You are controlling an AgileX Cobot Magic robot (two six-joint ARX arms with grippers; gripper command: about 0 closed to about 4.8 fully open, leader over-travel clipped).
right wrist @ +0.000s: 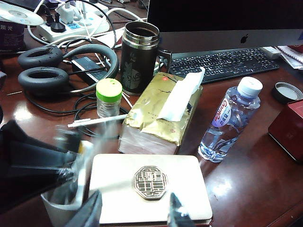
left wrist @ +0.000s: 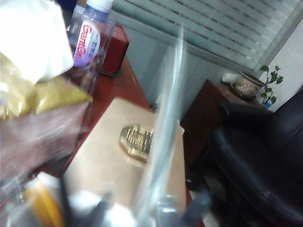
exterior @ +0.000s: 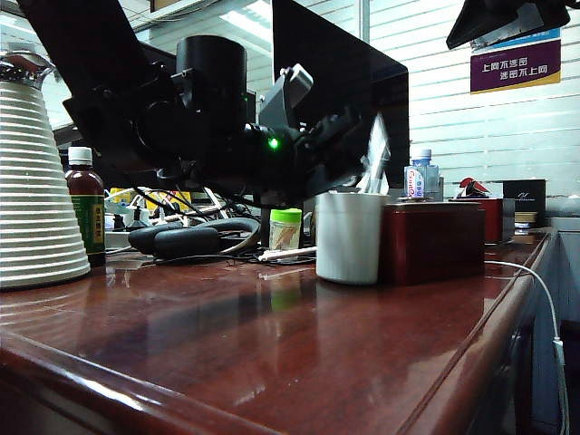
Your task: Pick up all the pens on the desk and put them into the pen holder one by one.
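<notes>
The left gripper point(exterior: 331, 154) is hanging right over the holder point(exterior: 349, 237), which is standing on the desk point(exterior: 272, 344) just beside a dark red box point(exterior: 430, 240). A thin clear pen point(exterior: 376, 154) is sticking up out of the holder, leaning toward the box. In the left wrist view the same pen point(left wrist: 165, 132) is showing as a pale blurred streak running up from between dark smears at the lower edge. The left jaws are opening, no longer pinching the pen.

A white pen point(right wrist: 99, 121) is lying flat on the desk, just beside a small green-capped jar point(right wrist: 109, 97) and near the headphones point(right wrist: 47, 66). In the exterior view this pen point(exterior: 288, 255) is lying just left of the holder. What else is sitting inside the holder is too blurred to name.

The right gripper point(right wrist: 133, 215) is hovering over the box's tan lid point(right wrist: 151, 182), its jaws standing apart and holding nothing. A tissue pack point(right wrist: 161, 109) and a water bottle point(right wrist: 229, 118) are sitting beyond the lid
</notes>
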